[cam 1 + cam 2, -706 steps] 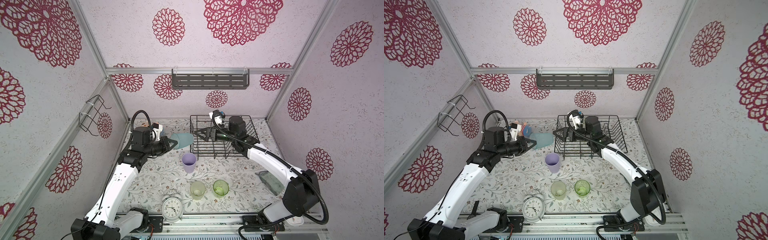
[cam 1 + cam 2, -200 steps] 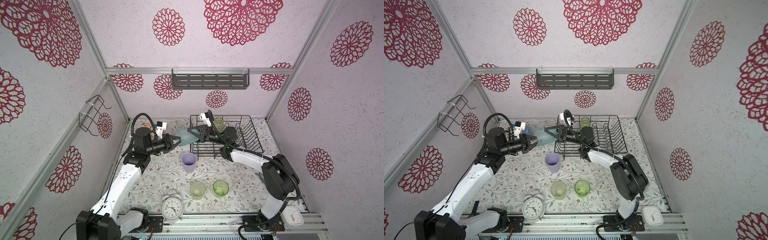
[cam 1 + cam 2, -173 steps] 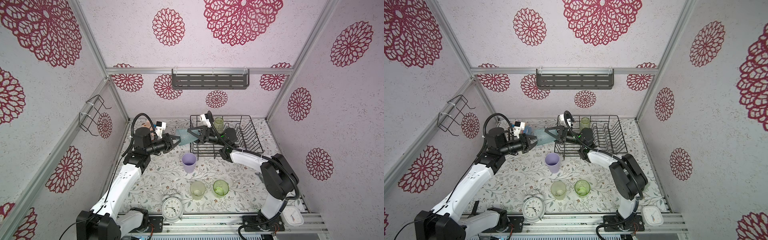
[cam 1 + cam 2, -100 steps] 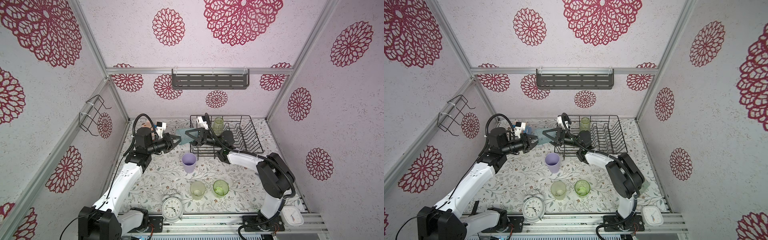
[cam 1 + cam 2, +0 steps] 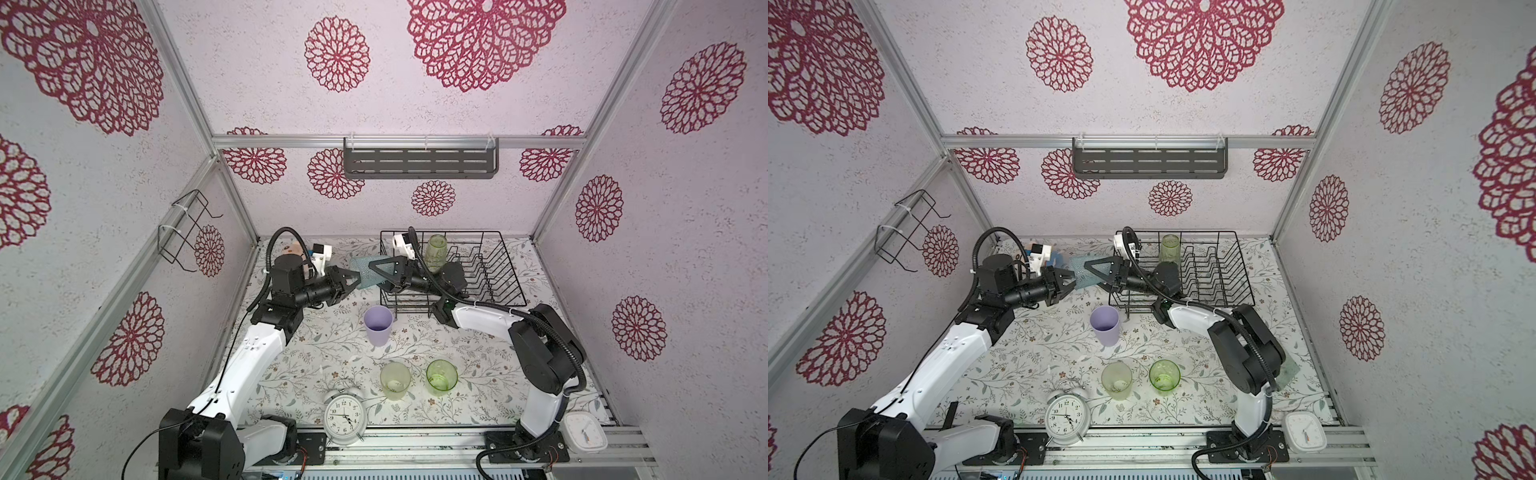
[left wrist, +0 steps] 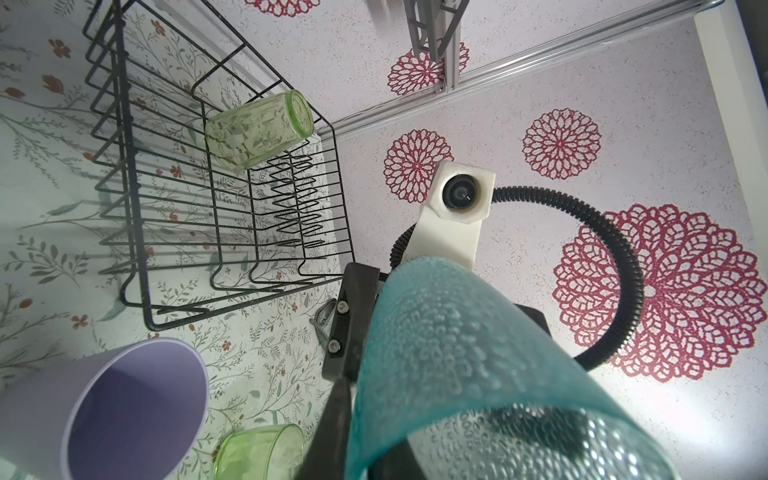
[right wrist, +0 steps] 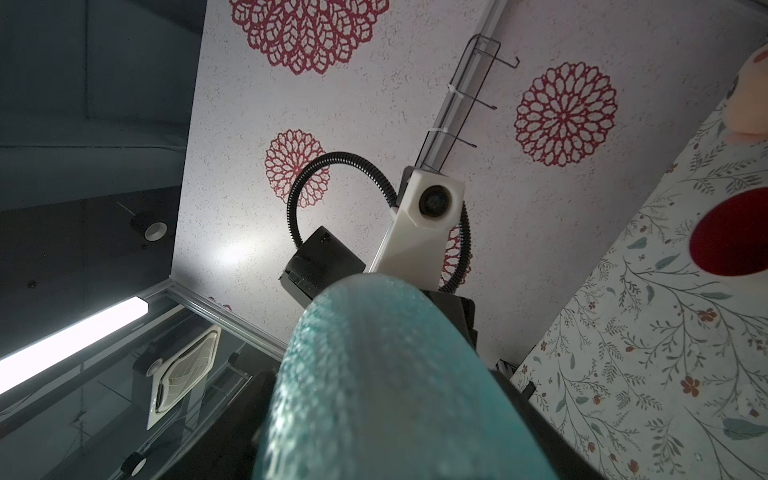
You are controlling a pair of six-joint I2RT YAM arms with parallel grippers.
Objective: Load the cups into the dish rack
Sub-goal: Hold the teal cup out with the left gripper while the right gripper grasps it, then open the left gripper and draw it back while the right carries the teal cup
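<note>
Top views showed a handover: left gripper [image 5: 352,280] pinched the blue cup [image 5: 360,270], right gripper [image 5: 374,275] straddled it, grip unclear; left had to release next.

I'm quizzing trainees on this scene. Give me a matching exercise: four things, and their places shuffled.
Things:
1 light-blue cup
2 lilac tumbler
3 alarm clock
4 grey slotted shelf

Places:
A front edge of the table
B on the back wall
C in the air, between left pincer and right pincer
D upright, in front of the dish rack

Pairs: 1-C, 2-D, 3-A, 4-B
</note>
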